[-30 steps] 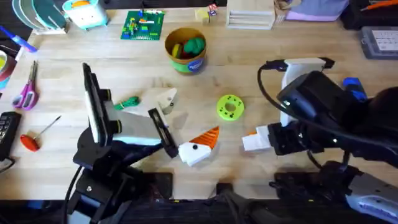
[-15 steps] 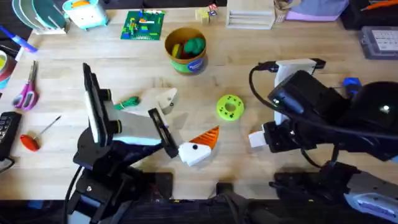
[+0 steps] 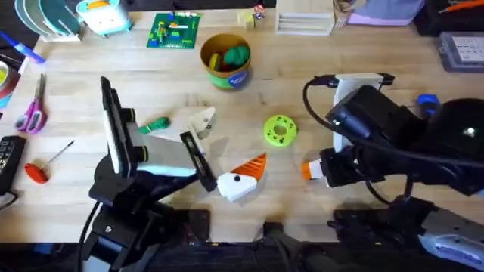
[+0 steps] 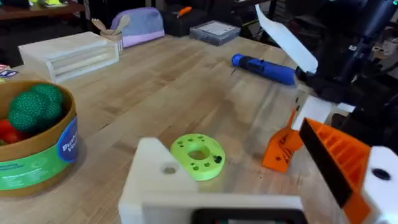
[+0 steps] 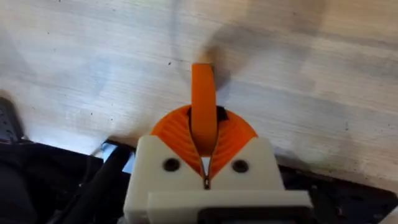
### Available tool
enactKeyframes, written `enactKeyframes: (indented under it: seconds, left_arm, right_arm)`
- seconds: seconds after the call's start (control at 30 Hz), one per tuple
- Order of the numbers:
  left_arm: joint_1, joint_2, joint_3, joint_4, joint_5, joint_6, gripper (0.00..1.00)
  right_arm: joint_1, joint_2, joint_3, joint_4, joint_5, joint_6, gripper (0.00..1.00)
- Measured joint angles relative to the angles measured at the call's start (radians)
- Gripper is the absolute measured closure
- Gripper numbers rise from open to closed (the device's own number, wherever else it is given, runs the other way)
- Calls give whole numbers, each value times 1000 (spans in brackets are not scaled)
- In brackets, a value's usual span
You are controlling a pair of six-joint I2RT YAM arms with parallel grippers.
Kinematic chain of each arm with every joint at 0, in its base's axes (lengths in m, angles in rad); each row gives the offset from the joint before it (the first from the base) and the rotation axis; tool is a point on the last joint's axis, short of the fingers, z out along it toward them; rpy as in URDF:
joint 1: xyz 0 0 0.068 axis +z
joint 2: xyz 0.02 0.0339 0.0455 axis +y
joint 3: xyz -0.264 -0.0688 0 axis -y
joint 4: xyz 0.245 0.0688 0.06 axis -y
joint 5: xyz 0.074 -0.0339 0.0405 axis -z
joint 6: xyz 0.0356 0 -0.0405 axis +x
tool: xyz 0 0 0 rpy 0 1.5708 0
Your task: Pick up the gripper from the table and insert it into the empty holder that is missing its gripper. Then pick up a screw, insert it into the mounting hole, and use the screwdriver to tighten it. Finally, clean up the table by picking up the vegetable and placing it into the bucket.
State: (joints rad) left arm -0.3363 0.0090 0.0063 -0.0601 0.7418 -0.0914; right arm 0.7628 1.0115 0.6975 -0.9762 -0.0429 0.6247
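My right gripper (image 3: 314, 171) (image 5: 204, 146) is shut on the gripper, a small orange wedge (image 3: 305, 171) (image 5: 202, 99) (image 4: 281, 149) that stands on edge just over the table. My left gripper (image 3: 223, 151) is open. One of its fingers is the empty holder (image 3: 203, 121) (image 4: 158, 180), a bare white block; the other carries an orange tip (image 3: 253, 166) (image 4: 339, 155). The blue screwdriver (image 4: 264, 68) (image 3: 427, 100) lies beyond the right arm. The green vegetable (image 3: 156, 125) lies beside the left arm. The bucket (image 3: 225, 72) (image 4: 37, 149) holds toy food.
A lime-green disc (image 3: 279, 129) (image 4: 198, 155) with small holes lies between the grippers, a small dark piece on it. At the left edge lie a red-handled screwdriver (image 3: 38, 170) and scissors (image 3: 32, 113). Boxes and toys (image 3: 174, 30) line the back.
The right gripper shifted a little to the left and closed; the orange wedge that lay beside its fingers now sticks out from between them. The left arm has not moved.
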Motion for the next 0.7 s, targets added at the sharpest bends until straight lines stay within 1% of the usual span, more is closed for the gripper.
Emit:
enactKeyframes:
  seconds: [0.1,0.23,0.33,0.43,0.53,0.63,0.7]
  left_arm:
    - [0,0,0,0,0,0,8]
    - [0,0,0,0,0,0,8]
    - [0,0,0,0,0,0,8]
    - [0,0,0,0,0,0,8]
    - [0,0,0,0,0,0,8]
    - [0,0,0,0,0,0,8]
    - [0,0,0,0,0,0,8]
  right_arm:
    - [0,-11,25,-37,-3,-7,988]
    - [0,-58,125,-49,-3,-35,990]
    - [-5,-107,201,-15,-3,-47,991]
    - [-38,-163,236,33,-5,-53,991]
    - [-96,-204,239,43,-20,-59,992]
    - [-158,-209,238,111,-103,-96,992]
    - [-194,-198,238,184,-185,-122,992]
